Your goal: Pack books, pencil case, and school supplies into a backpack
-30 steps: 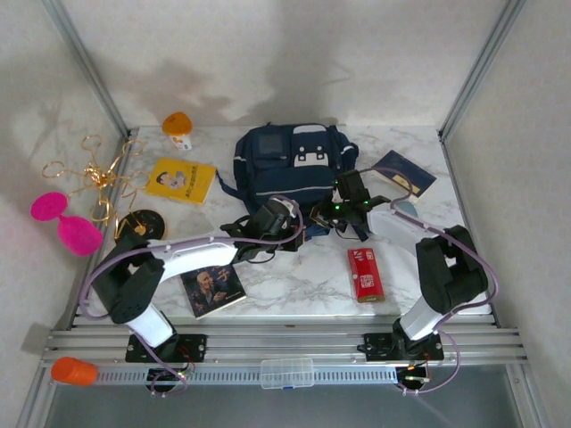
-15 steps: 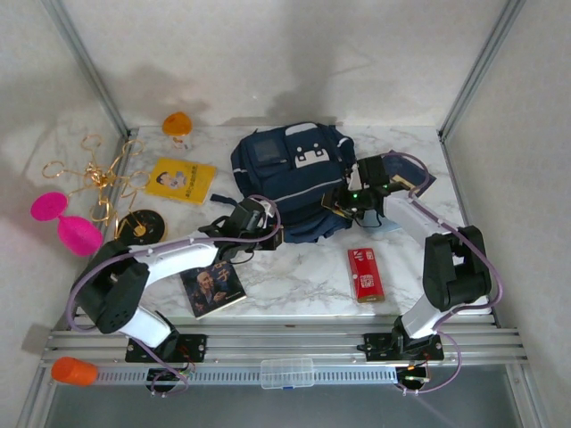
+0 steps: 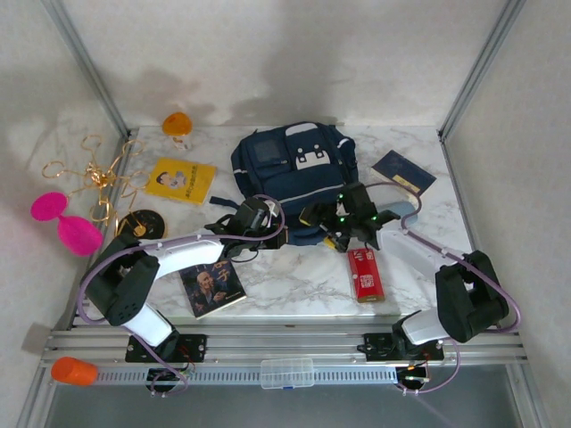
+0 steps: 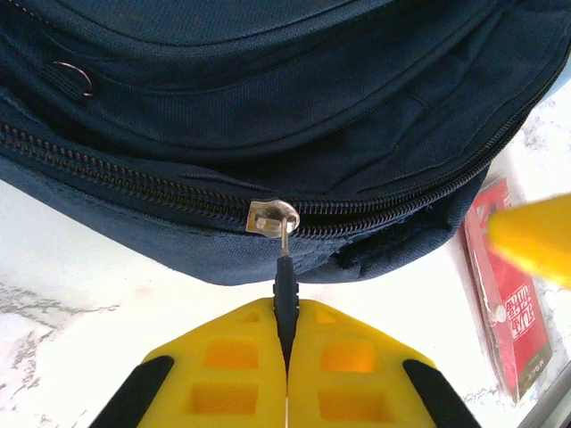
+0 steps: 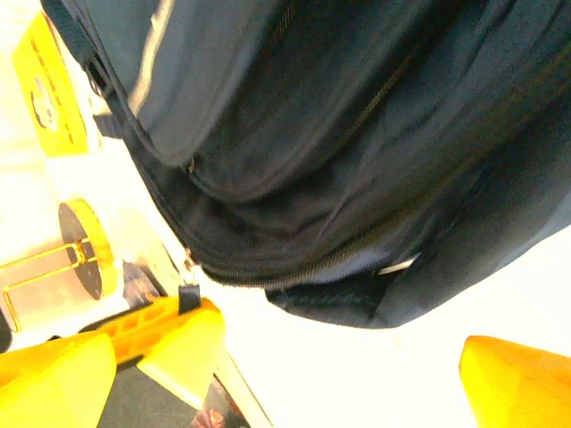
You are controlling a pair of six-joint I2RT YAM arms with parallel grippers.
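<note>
The navy backpack (image 3: 290, 169) lies at the back middle of the table, its zipper (image 4: 134, 174) running across the left wrist view. My left gripper (image 3: 269, 234) (image 4: 287, 343) is shut on the dark zipper pull (image 4: 285, 294) at the backpack's near edge. Just right of it, my right gripper (image 3: 328, 228) (image 5: 285, 388) stands wide open in front of the backpack, holding nothing. The red box of school supplies (image 3: 366, 274) (image 4: 510, 312) lies near the right gripper. The pencil case (image 3: 408, 209) peeks out behind the right arm. Yellow (image 3: 180, 180), portrait (image 3: 211, 288) and navy (image 3: 403, 171) books lie around.
A black-and-gold disc (image 3: 141, 225) and gold wire shapes (image 3: 94, 174) sit at the left. An orange capped object (image 3: 177, 125) stands at the back left. Pink discs (image 3: 67, 221) hang beyond the left edge. Frame posts rise at both back corners.
My right gripper has opened wide and swung from the backpack's right side to its near edge. The left gripper stays shut on the zipper pull, pulled a little leftward.
</note>
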